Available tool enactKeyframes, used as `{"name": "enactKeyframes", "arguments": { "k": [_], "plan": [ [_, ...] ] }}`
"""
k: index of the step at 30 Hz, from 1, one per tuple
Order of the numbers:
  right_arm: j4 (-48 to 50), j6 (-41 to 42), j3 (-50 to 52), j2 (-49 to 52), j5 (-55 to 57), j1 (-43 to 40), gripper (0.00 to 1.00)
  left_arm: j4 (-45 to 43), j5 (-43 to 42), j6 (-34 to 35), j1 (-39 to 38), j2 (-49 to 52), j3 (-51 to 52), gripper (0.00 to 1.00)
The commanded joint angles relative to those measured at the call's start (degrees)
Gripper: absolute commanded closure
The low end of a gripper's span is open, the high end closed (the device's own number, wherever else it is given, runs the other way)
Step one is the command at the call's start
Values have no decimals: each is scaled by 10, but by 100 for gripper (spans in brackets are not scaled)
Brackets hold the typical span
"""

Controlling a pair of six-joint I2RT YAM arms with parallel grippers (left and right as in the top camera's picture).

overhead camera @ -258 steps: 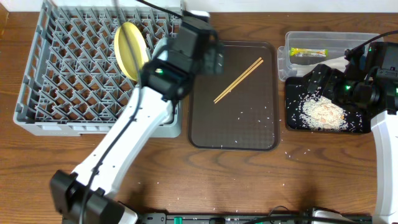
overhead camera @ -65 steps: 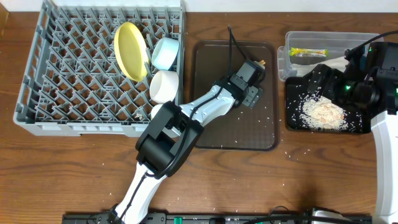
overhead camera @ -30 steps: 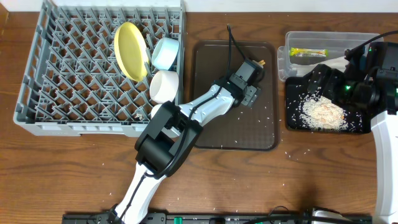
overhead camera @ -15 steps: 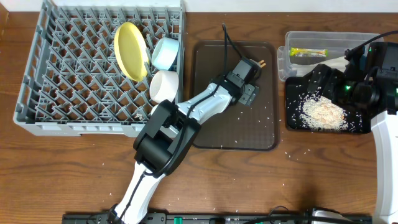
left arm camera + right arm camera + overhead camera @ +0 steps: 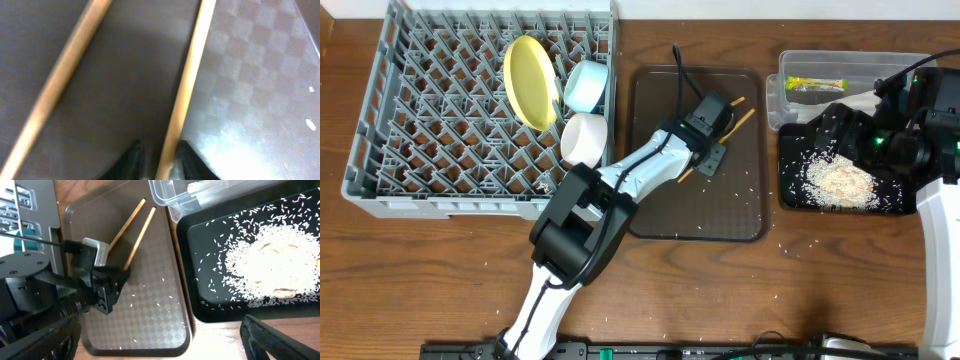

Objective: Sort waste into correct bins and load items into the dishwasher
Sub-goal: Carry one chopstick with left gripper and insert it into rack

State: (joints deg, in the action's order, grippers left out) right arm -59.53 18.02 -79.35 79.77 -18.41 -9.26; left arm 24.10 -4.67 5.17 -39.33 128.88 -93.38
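Note:
Two wooden chopsticks lie splayed on the brown serving tray. My left gripper is down on the tray, closing on one chopstick that runs up between its black fingertips. The other chopstick lies loose to the left. In the grey dish rack stand a yellow plate, a light blue bowl and a white bowl. My right gripper hangs open and holds nothing, near the black tray with its rice scraps.
A clear tub behind the black tray holds a green-yellow wrapper. Stray rice grains dot the brown tray and the wooden table. The left arm stretches diagonally from the table's front edge across the rack's corner.
My left gripper has narrowed from wide open onto one chopstick and shifted right. The two chopsticks have splayed apart. The right arm has not moved.

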Motion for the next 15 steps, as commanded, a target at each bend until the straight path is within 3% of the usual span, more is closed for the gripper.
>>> {"name": "enactKeyframes", "arguments": {
  "k": [1, 15],
  "plan": [
    [-1, 6, -9, 0, -2, -5, 1, 28, -40, 47, -17, 37, 27, 92],
    [-1, 6, -9, 0, -2, -5, 1, 50, -40, 48, -33, -78, 26, 92]
  ]
}}
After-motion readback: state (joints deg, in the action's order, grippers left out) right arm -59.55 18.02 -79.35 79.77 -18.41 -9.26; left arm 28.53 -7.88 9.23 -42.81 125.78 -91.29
